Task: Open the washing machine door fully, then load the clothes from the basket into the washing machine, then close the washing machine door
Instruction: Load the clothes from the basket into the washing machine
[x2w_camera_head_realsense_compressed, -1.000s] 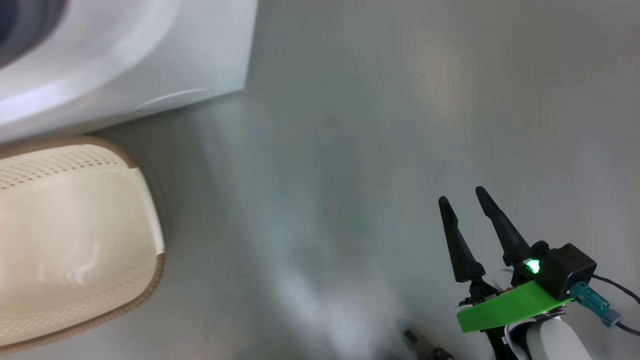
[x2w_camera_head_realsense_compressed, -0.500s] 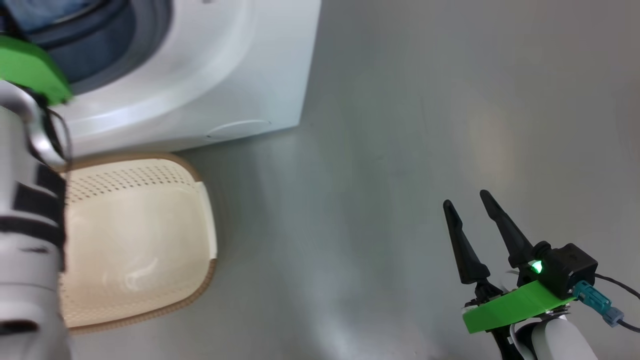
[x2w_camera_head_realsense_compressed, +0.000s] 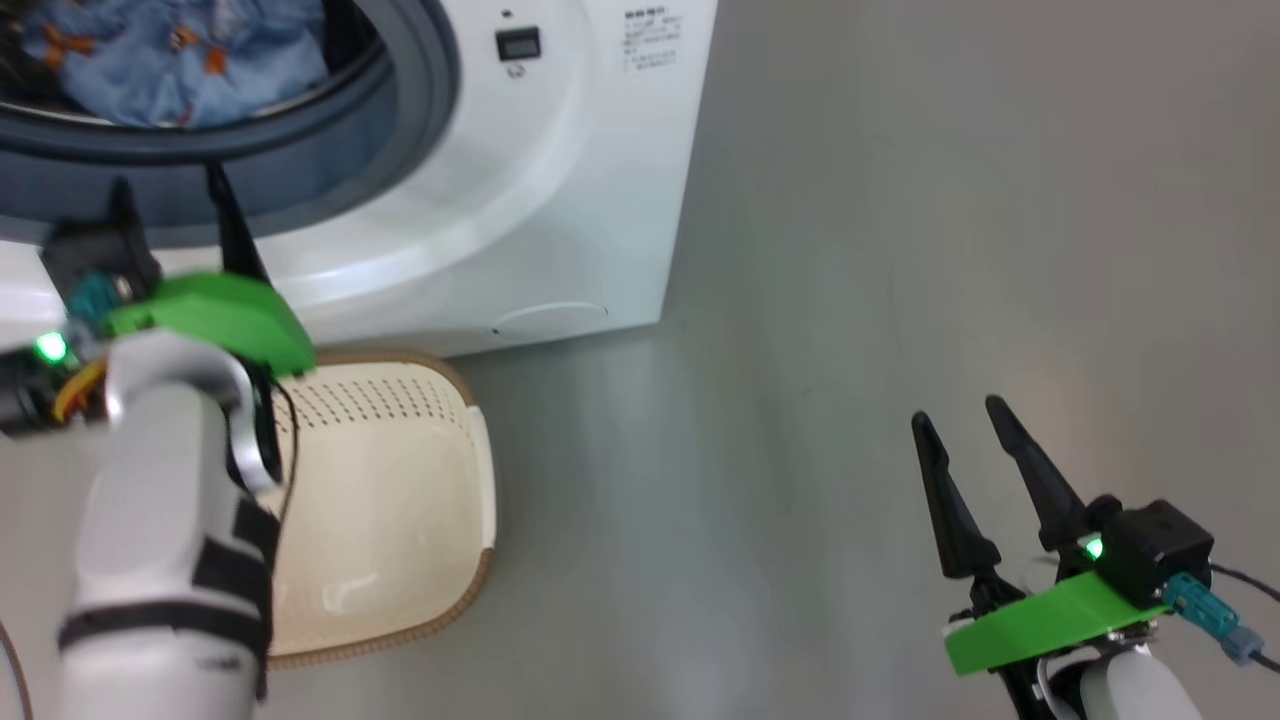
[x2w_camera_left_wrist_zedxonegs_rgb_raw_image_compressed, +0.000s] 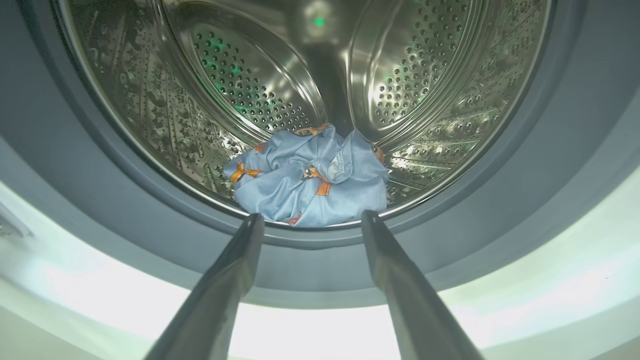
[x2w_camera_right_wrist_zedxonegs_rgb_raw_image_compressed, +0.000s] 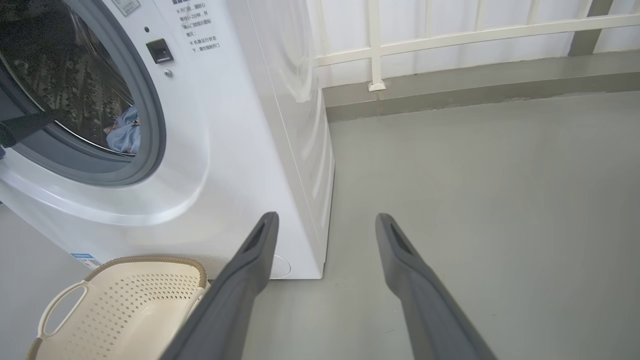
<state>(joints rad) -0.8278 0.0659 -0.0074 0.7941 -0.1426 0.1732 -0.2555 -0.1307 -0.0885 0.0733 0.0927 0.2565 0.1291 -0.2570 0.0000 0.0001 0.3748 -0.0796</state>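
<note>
— What is seen of the largest item?

— The white washing machine (x2w_camera_head_realsense_compressed: 560, 200) is seen standing on a grey floor (x2w_camera_head_realsense_compressed: 900, 250). Its round opening is uncovered and ringed by a grey-blue gasket (x2w_camera_left_wrist_zedxonegs_rgb_raw_image_compressed: 575, 150), and the perforated steel drum (x2w_camera_left_wrist_zedxonegs_rgb_raw_image_compressed: 240, 85) is exposed behind it.

— And the basket (x2w_camera_head_realsense_compressed: 400, 480)?

— It is set on the floor just beside the machine's front, below the opening.

— Where are the clothes (x2w_camera_left_wrist_zedxonegs_rgb_raw_image_compressed: 310, 185) found?

— A crumpled light blue bundle with orange-brown prints is seen lying at the bottom of the drum, near its front lip.

— How are the grippers held?

— The left gripper (x2w_camera_left_wrist_zedxonegs_rgb_raw_image_compressed: 311, 218) is held before the gasket's lower edge, with its fingers spread wide and nothing gripped. The right gripper (x2w_camera_head_realsense_compressed: 957, 411) is held over bare floor, well apart from the machine. Its fingers are equally spread, with nothing between them.
</note>
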